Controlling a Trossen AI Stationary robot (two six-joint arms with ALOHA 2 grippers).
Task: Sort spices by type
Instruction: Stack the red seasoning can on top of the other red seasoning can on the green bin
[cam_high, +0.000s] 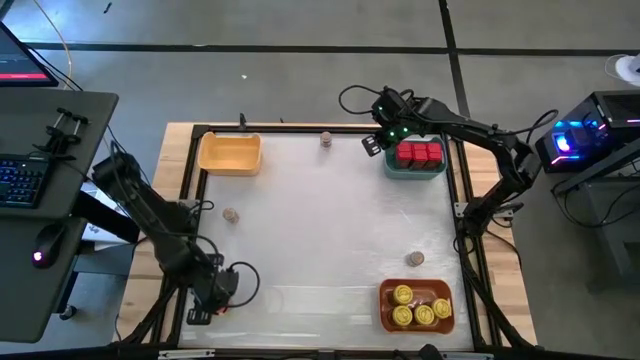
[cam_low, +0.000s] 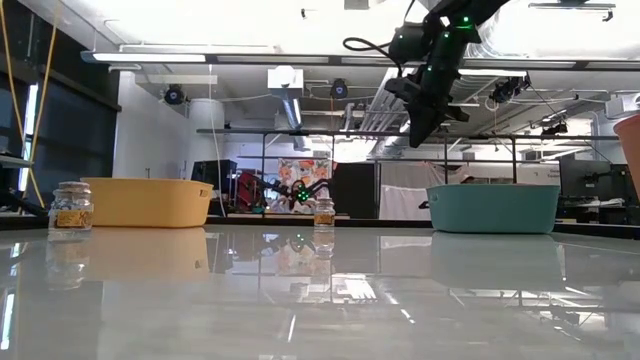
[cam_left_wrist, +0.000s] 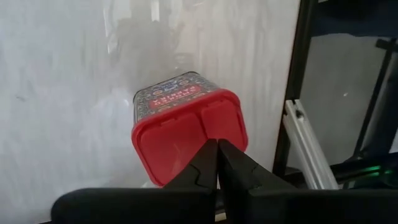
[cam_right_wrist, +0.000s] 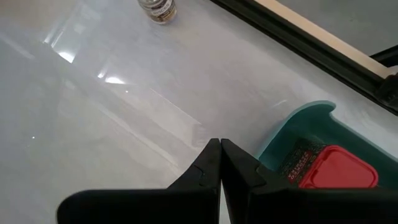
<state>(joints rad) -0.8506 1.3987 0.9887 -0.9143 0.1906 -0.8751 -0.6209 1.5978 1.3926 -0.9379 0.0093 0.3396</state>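
Note:
A red-lidded boxy tin (cam_left_wrist: 177, 118) stands on the white table close to the near left corner, next to the black rail. My left gripper (cam_left_wrist: 217, 144) is shut right above its lid; the high view shows this gripper (cam_high: 213, 303) over that corner. My right gripper (cam_high: 372, 143) is shut and empty, up in the air at the left side of the teal bin (cam_high: 392, 168), which holds several red tins (cam_high: 419, 154). Three small tan jars stand loose on the table: one at the far edge (cam_high: 326, 140), one left of centre (cam_high: 231, 215), one at the right (cam_high: 415, 259). My left gripper comes from above, slanting down, with its shut fingertips (cam_left_wrist: 211, 155) over the near edge of the tin's red lid (cam_left_wrist: 186, 134). Whether they touch the lid I cannot tell. The tin stands on the table.
An orange bin (cam_high: 384, 308) at the near right holds several yellow-lidded jars (cam_high: 403, 294). A yellow bin (cam_high: 230, 153) stands at the far left. A black frame rail (cam_left_wrist: 292, 93) runs beside the red tin. The table's middle is bare white surface.

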